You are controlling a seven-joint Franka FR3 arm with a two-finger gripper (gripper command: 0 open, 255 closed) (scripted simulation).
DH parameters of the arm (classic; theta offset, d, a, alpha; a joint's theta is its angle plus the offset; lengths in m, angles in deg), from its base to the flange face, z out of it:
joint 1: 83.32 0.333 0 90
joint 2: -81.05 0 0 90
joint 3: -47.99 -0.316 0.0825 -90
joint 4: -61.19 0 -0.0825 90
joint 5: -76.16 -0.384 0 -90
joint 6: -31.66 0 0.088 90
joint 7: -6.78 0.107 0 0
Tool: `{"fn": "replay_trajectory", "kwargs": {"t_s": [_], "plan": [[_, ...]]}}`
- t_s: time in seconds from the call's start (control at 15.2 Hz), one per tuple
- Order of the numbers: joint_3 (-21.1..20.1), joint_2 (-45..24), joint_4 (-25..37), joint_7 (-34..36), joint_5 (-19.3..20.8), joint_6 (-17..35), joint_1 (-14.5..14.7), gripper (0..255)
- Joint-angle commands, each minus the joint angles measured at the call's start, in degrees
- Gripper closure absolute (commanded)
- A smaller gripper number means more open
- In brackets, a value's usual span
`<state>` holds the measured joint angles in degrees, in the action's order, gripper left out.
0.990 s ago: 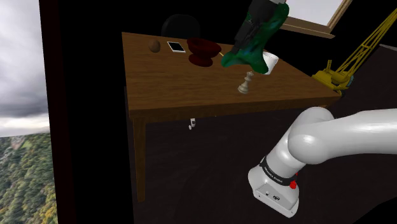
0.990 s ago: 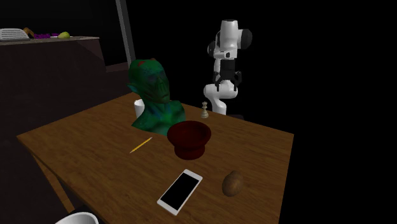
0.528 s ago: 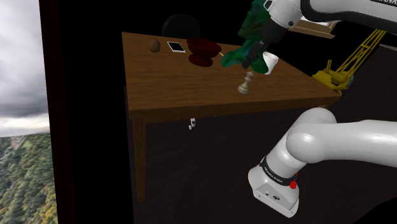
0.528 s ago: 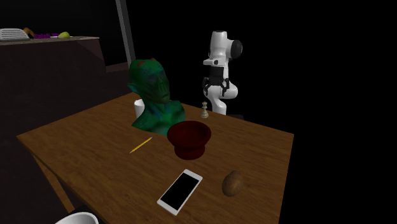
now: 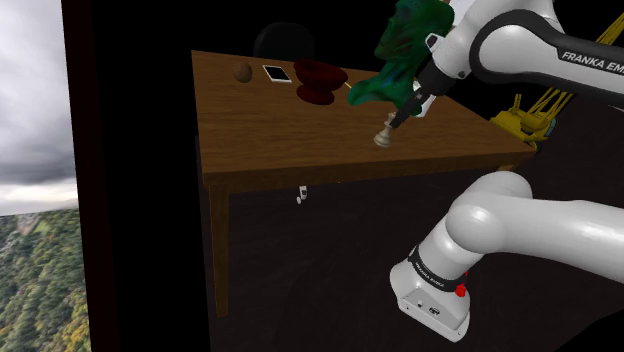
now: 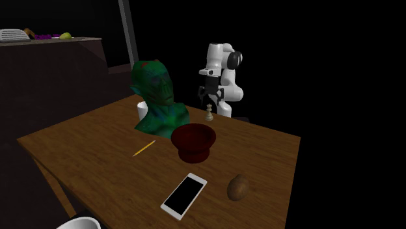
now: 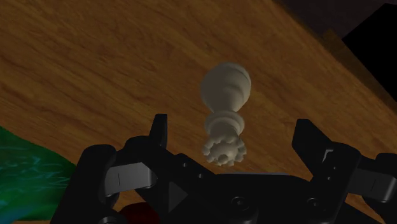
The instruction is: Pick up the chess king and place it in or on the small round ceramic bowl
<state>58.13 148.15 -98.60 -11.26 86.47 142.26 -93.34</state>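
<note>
The gripper [image 5: 394, 121] hung just over the chess king [image 5: 383, 138], its black fingers [image 7: 159, 131] spread wide and clasping nothing. Seen along the hand, the pale piece sat in the gap between them, untouched. The king stood upright on the wooden table [image 5: 260, 130], near the edge closest to the arm's stand and just beside a green bust [image 6: 156, 97]. The dark red bowl [image 6: 193, 142] rested well apart from it, further along the table, with a yellow pencil [image 6: 144, 148] and a phone [image 6: 185, 194] lying near the bowl.
</note>
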Motion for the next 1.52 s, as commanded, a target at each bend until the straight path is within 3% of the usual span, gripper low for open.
{"fn": "replay_trajectory", "kwargs": {"t_s": [0.0, 0.26, 0.73, 0.79, 1.45], "plan": [[0.41, -0.08, -1.35, -0.11, 0.39, 1.52, -0.23, 0], [1.0, -1.1, -3.6, -0.03, 0.95, 4.8, -0.42, 0], [1.0, -1.1, -3.59, -0.03, 0.95, 4.79, -0.42, 0], [1.0, -1.1, -3.59, -0.03, 0.95, 4.79, -0.42, 255], [0.87, -1.18, -2.8, -0.03, 0.8, 4.09, -0.3, 255]]}}
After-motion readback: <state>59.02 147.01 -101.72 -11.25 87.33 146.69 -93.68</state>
